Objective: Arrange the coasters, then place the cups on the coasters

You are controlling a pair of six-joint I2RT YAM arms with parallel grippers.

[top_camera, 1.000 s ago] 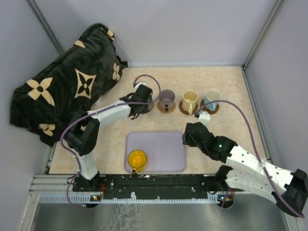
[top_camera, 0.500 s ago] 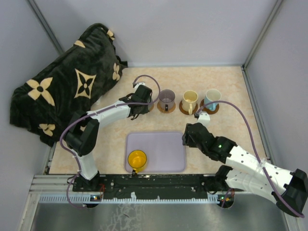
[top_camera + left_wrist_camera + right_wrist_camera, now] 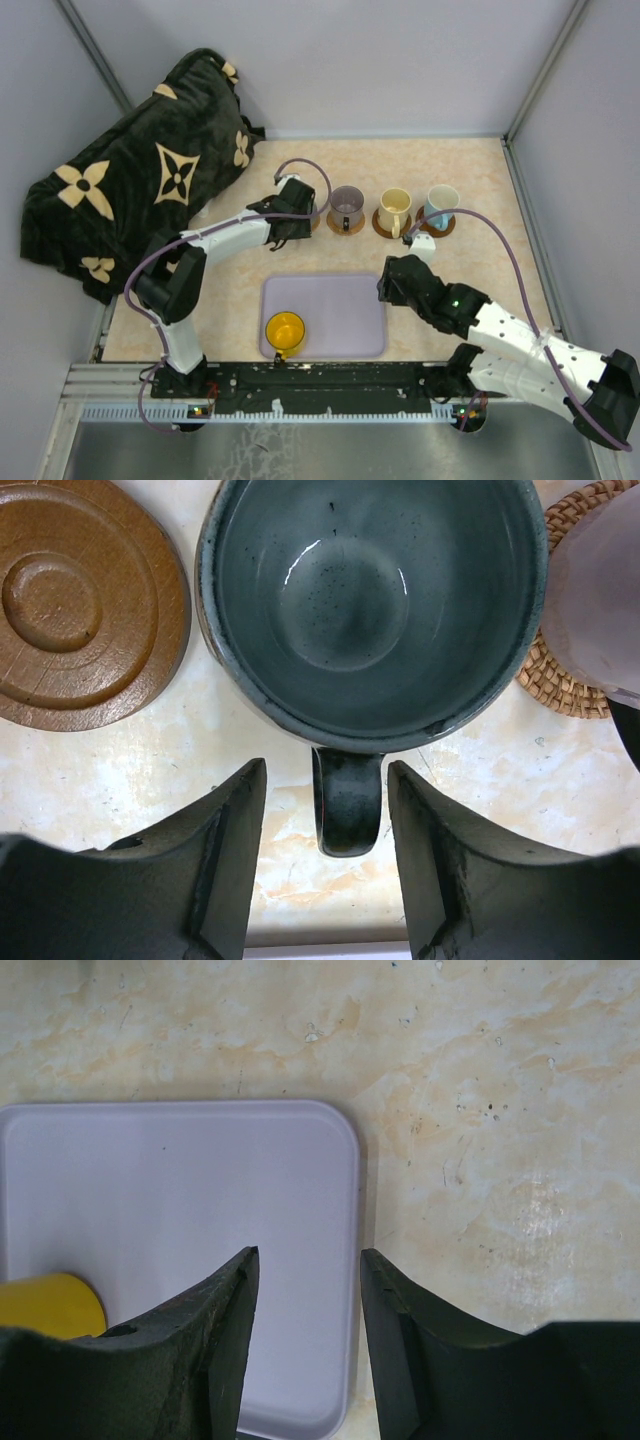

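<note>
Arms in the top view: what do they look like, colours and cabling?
Both the left arm and the right arm have white links with black joints and black wrist ends. A purple-grey cable loops loosely along each. A small green light glows on the right arm. The fingers are dark and wedge-shaped.

Overhead and close downward right-wrist views share the tray (image 3: 340, 310).

No readable text, labels, brands or numbers in any view. Dark blanket (image 3: 140, 170) shows only cream flower and four-point star motifs, no letters. Close up, grey-green cup (image 3: 370, 610) and brown coaster (image 3: 80, 600) carry no marking. Lavender tray (image 3: 180, 1190) is plain too.
</note>
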